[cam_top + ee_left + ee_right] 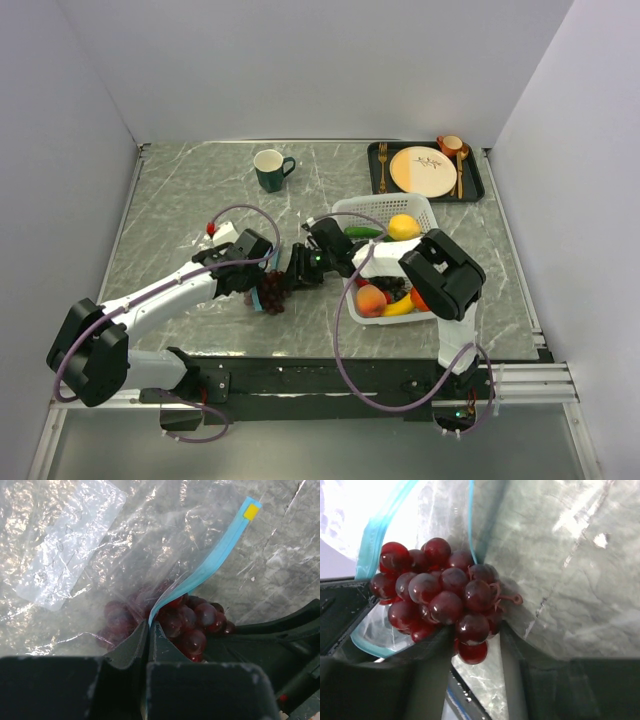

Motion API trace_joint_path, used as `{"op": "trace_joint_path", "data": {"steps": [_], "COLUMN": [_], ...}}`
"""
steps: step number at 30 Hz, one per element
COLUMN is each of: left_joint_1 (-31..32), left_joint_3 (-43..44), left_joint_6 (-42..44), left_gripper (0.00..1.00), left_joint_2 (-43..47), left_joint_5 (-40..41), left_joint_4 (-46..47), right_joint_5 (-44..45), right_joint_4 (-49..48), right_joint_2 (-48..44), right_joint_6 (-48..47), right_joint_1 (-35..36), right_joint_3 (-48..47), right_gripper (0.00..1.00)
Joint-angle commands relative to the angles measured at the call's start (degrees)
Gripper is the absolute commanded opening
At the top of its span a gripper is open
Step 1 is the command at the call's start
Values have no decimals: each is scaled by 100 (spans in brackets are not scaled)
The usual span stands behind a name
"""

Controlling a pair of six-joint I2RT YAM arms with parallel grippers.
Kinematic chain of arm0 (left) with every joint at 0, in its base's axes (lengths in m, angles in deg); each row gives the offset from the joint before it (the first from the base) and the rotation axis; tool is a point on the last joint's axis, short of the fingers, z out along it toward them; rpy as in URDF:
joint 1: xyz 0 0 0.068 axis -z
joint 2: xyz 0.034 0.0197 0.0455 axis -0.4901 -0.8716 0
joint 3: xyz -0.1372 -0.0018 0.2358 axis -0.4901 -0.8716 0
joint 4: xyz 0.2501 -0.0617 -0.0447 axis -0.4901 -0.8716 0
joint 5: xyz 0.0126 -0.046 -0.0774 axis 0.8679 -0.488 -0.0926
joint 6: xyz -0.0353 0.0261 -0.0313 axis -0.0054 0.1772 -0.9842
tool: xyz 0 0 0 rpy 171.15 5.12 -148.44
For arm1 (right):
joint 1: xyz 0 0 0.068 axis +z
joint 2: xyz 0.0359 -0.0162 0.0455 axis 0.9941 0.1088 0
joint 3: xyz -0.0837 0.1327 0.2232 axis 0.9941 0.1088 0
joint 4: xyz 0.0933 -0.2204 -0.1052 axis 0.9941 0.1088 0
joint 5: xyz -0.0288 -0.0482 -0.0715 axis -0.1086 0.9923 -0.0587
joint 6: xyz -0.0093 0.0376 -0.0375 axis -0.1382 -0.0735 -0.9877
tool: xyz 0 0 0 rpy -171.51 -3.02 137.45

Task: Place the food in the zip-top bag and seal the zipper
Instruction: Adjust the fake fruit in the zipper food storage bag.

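Left claw point(260, 280), seen from the top, meets the right claw point(288, 277) tip to tip at mid-table. The grapes point(271, 297) show dark just below them. The bag barely shows here, only a blue fleck beside the grapes. To the right, the white basket point(420, 205) holds a lemon point(404, 227), a green pepper point(362, 232), a peach point(371, 299) and a banana point(401, 306). A green mug point(270, 170) and a tray point(476, 185) with a plate stand at the far side.

Left wrist: the left claw point(150, 630) is closed on the zipper point(210, 560), pinching the teal strip, which runs up and right to a yellow tab. The clear bag point(75, 555) lies crinkled on the marble. The grapes point(192, 620) sit right at the pinch, some behind plastic, some bare.

Right wrist: the right claw point(470, 647) is closing on the grapes point(440, 597) from below, fingers on both sides of the lowest berries. The bunch lies between two teal edges at the bag's mouth. How far in it is, I cannot tell.
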Motion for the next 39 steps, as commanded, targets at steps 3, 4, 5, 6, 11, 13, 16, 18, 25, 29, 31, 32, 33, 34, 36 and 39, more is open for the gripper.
{"op": "trace_joint_path", "data": {"steps": [3, 4, 5, 6, 11, 13, 16, 18, 25, 29, 31, 32, 33, 34, 36, 39], "left_joint_1": [6, 6, 6, 6, 15, 23, 111, 129, 164, 164, 164, 164, 164, 155, 155, 112], "left_joint_3": [91, 91, 91, 82, 258, 476, 819, 995, 1296, 1049, 944, 874, 786, 603, 443, 285], "left_joint_6": [160, 151, 168, 186, 370, 458, 660, 704, 485, 266, 143, 90, 28, -77, -148, -104], "left_gripper": [1, 1, 1, 1, 1, 1, 1, 1, 1, 1, 1, 1, 1, 1, 1, 1], "left_joint_2": [39, 48, 48, 66, 127, 127, 101, 40, 56, 233, 294, 338, 408, 556, 724, 883], "left_joint_5": [-125, -125, -133, -142, -397, -467, -573, -625, -906, -819, -705, -687, -661, -635, -538, -581], "left_joint_4": [190, 190, 198, 251, 453, 549, 655, 647, 1129, 1429, 1306, 1315, 1376, 1437, 1525, 1736], "right_joint_5": [-383, -418, -427, -427, -270, -129, 169, 432, 890, 1109, 1207, 1338, 1374, 1348, 1313, 1225], "right_joint_4": [-938, -1044, -1124, -1272, -1476, -1345, -1037, -748, -149, 193, 483, 571, 824, 827, 870, 1036], "right_joint_2": [-17, -148, -219, -376, -834, -1115, -1536, -1896, -2776, -2769, -2584, -2514, -2357, -2294, -2163, -1969], "right_joint_6": [13, 22, 31, 39, -31, -101, -338, -505, -787, -918, -892, -892, -901, -910, -901, -1033], "right_joint_1": [26, 18, 18, 18, 18, 18, 9, 9, -17, -9, -9, -17, 0, 0, 18, 70], "right_joint_3": [-46, 7, 77, 121, 279, 297, 280, 245, 174, 61, 25, -27, -63, -72, -46, -194], "right_gripper": [17, 16, 16, 15, 15, 16, 16, 16, 16, 17, 17, 16, 15, 15, 15, 15]}}
